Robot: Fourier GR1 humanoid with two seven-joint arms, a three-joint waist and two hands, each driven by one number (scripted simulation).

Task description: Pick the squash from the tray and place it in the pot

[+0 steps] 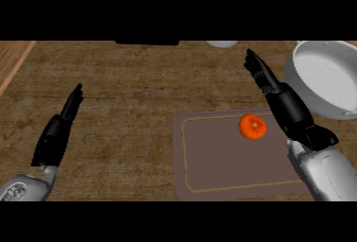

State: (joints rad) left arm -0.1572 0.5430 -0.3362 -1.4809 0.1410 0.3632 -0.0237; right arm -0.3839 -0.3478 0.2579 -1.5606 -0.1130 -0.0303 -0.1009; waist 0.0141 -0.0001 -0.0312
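An orange squash (pixel 253 126) lies near the far edge of a brown tray (pixel 216 160) with a thin lighter border line. A white pot (pixel 327 78) stands at the far right, beyond the tray. My right hand (pixel 268 82) is open with straight fingers pointing away, raised over the tray's far right edge, between the squash and the pot; it holds nothing. My left hand (pixel 70 106) is open too, fingers straight, resting at the left, well away from the tray.
The wooden counter (pixel 132 80) spreads left of the tray. A dark object (pixel 146 42) and a pale round object (pixel 222 44) show at the far edge. A lighter strip (pixel 10 61) runs along the far left.
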